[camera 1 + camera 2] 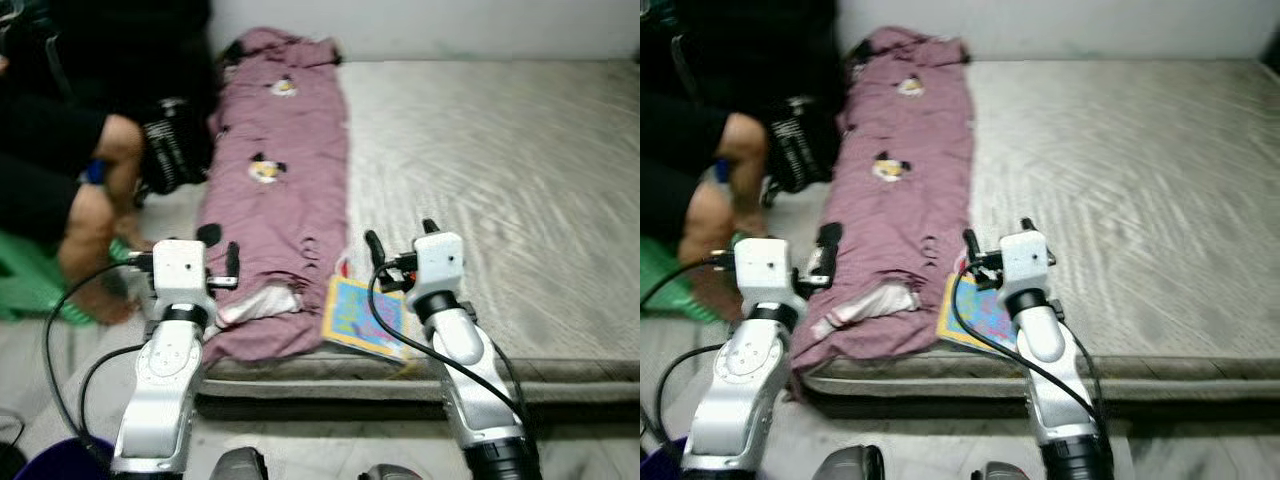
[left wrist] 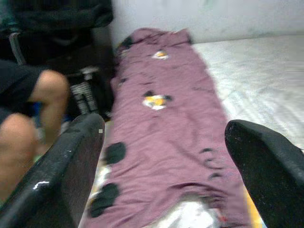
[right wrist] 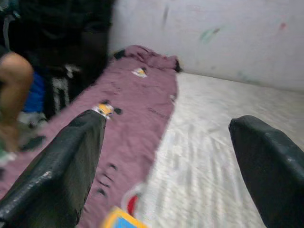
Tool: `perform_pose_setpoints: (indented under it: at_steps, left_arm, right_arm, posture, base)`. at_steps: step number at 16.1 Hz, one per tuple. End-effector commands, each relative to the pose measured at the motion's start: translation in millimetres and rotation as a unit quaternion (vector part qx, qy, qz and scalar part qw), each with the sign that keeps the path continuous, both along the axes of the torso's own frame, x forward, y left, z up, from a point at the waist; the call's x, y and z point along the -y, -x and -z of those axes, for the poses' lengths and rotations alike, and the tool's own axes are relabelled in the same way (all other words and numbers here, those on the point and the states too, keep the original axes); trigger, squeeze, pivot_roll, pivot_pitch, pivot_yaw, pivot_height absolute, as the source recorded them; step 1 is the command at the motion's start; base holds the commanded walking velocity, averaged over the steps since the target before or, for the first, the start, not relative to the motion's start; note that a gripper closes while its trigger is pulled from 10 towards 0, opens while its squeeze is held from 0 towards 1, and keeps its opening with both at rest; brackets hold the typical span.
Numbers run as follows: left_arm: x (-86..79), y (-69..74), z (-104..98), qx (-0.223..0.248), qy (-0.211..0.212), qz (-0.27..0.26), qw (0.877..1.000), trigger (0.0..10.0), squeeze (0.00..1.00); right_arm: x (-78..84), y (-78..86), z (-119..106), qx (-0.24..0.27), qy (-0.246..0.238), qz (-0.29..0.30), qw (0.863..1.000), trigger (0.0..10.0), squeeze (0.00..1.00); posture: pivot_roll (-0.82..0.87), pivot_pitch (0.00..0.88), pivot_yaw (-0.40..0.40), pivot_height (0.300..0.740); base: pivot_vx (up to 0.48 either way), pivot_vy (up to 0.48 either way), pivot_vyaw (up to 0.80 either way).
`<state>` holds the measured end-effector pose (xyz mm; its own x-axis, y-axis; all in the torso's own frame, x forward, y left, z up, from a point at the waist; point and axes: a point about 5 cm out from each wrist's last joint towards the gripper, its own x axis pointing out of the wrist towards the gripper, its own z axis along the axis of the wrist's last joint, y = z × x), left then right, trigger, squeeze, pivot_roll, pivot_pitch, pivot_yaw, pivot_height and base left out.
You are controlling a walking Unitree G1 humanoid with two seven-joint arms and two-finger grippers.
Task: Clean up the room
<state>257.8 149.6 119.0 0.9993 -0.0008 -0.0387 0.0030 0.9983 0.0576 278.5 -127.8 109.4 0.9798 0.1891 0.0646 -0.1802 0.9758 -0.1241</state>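
A long mauve blanket (image 1: pixel 280 190) with cartoon prints lies along the left side of the mattress (image 1: pixel 500 180). A colourful blue and yellow booklet (image 1: pixel 362 318) rests near the mattress's front edge, beside the blanket. My left gripper (image 1: pixel 220 252) is open, hovering over the blanket's near end, with its fingers (image 2: pixel 66 175) spread wide. My right gripper (image 1: pixel 400 240) is open too, held just above and behind the booklet, and the booklet's corner (image 3: pixel 121 219) shows between its fingers (image 3: pixel 61 171).
A person sits at the left, bare knees (image 1: pixel 100 190) close to the mattress, on a green stool (image 1: pixel 30 280). A dark bag (image 1: pixel 175 150) leans by the blanket. A pale wall (image 1: pixel 420 25) runs behind the bed. Floor lies in front.
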Motion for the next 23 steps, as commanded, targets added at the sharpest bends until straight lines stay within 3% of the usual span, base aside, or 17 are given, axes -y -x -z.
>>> perform_pose_setpoints:
  at_steps: [1,19,23]
  left_arm:
    - [-6.0,0.3,1.7,-0.002,-0.005,-0.008,1.000,10.0,0.00]
    - [-3.1,0.7,3.2,-0.004,0.000,-0.003,1.000,10.0,0.00]
    - [-2.2,0.5,2.6,0.000,0.010,0.000,1.000,10.0,0.00]
  right_arm:
    - [-2.1,-1.2,-0.9,0.002,-0.005,0.000,1.000,10.0,0.00]
    - [-2.3,0.0,0.6,0.001,-0.008,-0.002,1.000,10.0,0.00]
    - [-1.8,0.1,0.9,-0.002,-0.010,-0.001,1.000,10.0,0.00]
  posture:
    - [-0.04,0.037,0.015,0.740]
    - [-0.05,0.045,0.017,0.740]
    - [-0.05,0.049,0.015,0.740]
  base:
    - [0.000,-0.330,0.00]
    - [0.000,-0.315,0.00]
    - [0.000,-0.068,-0.25]
